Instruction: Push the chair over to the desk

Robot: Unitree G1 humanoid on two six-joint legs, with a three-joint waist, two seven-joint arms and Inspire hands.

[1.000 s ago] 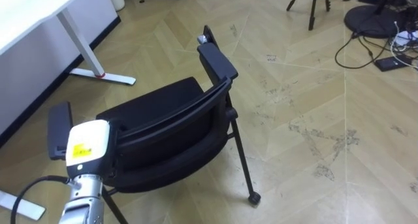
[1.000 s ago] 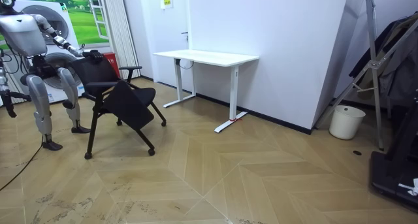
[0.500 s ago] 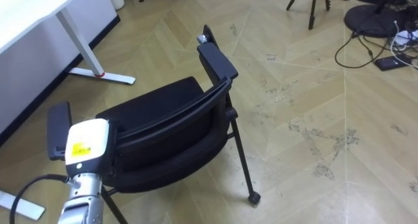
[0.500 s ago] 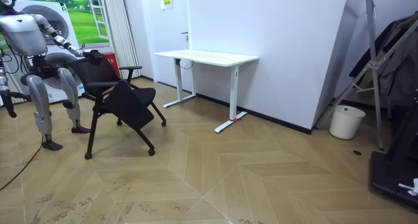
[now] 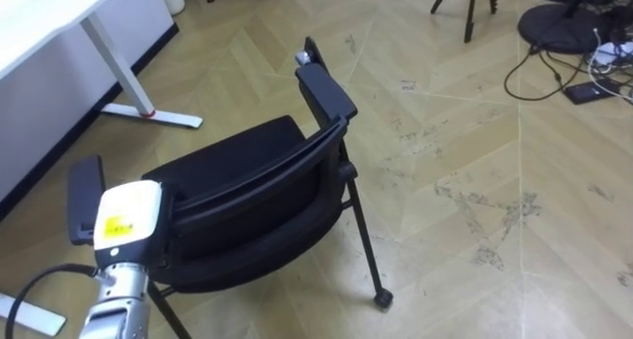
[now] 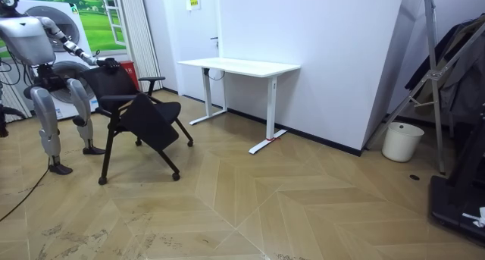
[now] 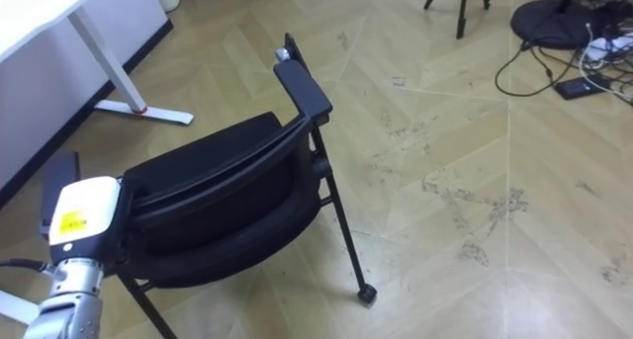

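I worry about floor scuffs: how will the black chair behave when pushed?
The chair probably rolls rather than drags: a castor shows under one leg. Such thin legs suggest it is light. Pushed high on the backrest, it might tip.

- A wooden floor point(image 6: 303, 207) laid in a herringbone pattern, scuffed in places.
- A white desk point(image 6: 239, 65) stands close to a plain white wall point(image 6: 333, 48).
- A white bucket point(image 6: 398, 142) sits near that wall.
- A tripod point(image 5: 473, 5) and dark cables point(image 5: 549, 67) rest on the floor.
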